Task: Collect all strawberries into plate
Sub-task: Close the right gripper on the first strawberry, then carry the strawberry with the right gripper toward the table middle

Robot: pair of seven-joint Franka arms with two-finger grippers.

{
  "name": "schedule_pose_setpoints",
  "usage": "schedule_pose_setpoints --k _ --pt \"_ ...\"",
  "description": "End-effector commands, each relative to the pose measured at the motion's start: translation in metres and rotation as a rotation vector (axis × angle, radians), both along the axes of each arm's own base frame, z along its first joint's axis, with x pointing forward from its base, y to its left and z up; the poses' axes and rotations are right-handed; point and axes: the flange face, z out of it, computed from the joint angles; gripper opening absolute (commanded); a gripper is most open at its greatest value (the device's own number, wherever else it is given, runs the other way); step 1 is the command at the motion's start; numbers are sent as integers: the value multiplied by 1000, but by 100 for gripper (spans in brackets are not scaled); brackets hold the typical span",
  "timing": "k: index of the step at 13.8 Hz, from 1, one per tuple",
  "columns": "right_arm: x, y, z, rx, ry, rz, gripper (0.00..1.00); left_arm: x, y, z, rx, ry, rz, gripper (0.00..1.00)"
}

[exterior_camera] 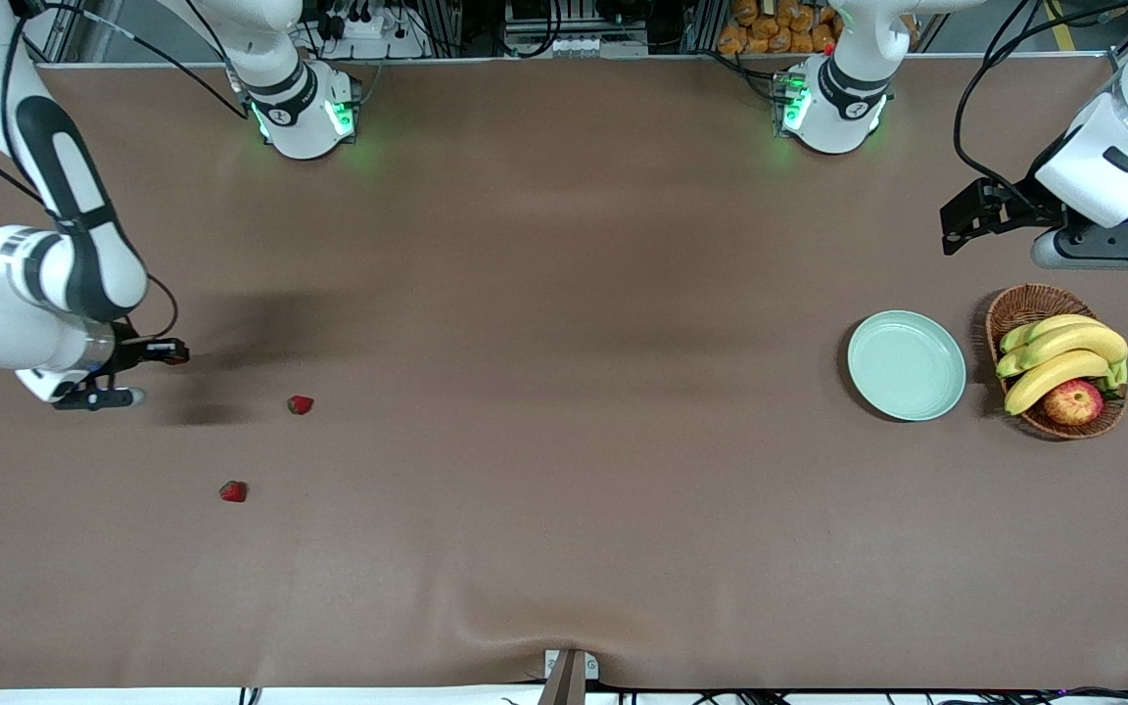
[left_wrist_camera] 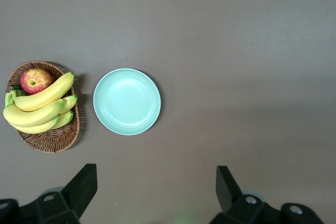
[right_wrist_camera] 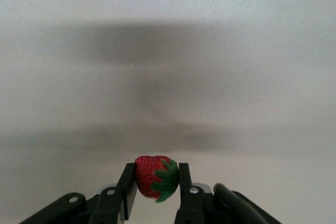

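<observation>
Right wrist view: right hand (right_wrist_camera: 155,182) pinched around one strawberry (right_wrist_camera: 154,177), red flesh and green cap showing between the fingers (right_wrist_camera: 129,184), over the right arm's end of the table (exterior_camera: 564,343). Two more strawberries on the table there, one (exterior_camera: 301,404) farther from the front camera than the other (exterior_camera: 233,492). Left hand (left_wrist_camera: 155,187) spread wide, waited above the plate (exterior_camera: 907,365), beside the basket (exterior_camera: 1014,308) of bananas (exterior_camera: 1063,357) and an apple (exterior_camera: 1073,401).

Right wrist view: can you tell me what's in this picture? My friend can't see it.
The right gripper is shut on a red strawberry with a green leafy cap, pinched between two black fingers. Past it is only bare table with soft shadows.
</observation>
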Motion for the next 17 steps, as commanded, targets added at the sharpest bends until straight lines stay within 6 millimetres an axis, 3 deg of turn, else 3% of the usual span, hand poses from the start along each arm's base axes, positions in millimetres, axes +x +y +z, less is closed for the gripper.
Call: schedule_pose_setpoints --k 1,4,7,14,17 --pt "7 10 33 -11 6 12 0 0 1 2 -1 -7 14 100" --pt "16 38 53 -31 -15 -5 0 1 1 1 -2 -5 14 100" --pt "22 89 70 -28 -18 -58 0 1 -2 -1 -2 -4 9 100" --pt "32 224 118 -18 47 -238 0 4 -1 -6 -1 2 10 100" --pt "24 287 123 -12 67 -330 0 5 -1 -5 -2 -4 10 100"
